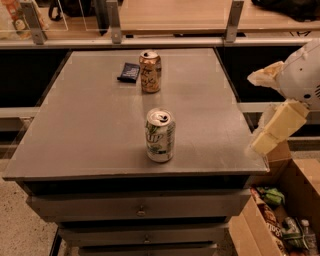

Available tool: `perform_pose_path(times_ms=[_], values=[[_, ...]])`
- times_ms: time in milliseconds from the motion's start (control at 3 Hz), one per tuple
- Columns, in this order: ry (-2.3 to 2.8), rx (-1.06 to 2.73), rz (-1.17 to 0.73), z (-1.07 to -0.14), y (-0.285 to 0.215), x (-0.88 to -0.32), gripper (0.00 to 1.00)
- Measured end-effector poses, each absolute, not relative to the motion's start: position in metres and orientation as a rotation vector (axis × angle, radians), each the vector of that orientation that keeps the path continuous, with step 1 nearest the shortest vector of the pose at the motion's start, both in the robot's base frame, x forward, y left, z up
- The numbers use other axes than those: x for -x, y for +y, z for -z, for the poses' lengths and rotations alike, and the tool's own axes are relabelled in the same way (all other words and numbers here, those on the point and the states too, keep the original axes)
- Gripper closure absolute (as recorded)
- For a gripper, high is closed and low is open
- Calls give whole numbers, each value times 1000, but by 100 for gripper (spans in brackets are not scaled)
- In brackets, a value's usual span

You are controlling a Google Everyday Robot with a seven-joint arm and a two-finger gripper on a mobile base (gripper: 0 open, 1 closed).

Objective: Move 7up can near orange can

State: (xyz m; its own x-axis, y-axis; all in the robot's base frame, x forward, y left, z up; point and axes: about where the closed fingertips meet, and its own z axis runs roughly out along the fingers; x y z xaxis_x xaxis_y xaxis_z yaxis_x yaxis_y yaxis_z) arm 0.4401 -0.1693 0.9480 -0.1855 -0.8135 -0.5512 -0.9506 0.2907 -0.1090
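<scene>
— Where is the 7up can (160,135) right now?

— Standing upright on the grey tabletop (90,125), toward the front edge and roughly in the middle from side to side. Its silver top faces up and the green marking is turned my way. Nothing touches it.

— And the orange can (150,71)?

— Farther back on the same tabletop, also upright, close to the rear edge and a touch to the left of the 7up can's line. The two cans are well apart, with bare grey surface between them.

— Anything next to the orange one?

— A small dark blue packet (129,72) lies flat just beside it on its left. I can't say whether they touch.

— What about the gripper (265,141)?

— It hangs off the right side of the tabletop, near the middle of that side, angled down and to the left from the white arm. It is well clear of both cans and holds nothing that I can see. It is spread wide open.

— What's around the table?

— Drawers (140,207) sit under the tabletop, stacked one below another. On the floor at the right there is an open cardboard box (300,175) with colourful packets inside. Behind the table runs a wooden counter (175,15) with metal posts.
</scene>
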Motion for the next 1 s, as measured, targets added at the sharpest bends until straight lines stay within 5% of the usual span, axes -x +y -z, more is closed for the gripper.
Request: perform_pose_path(times_ms=[1000], values=[[1739, 1441, -637, -919, -56, -443, 0]])
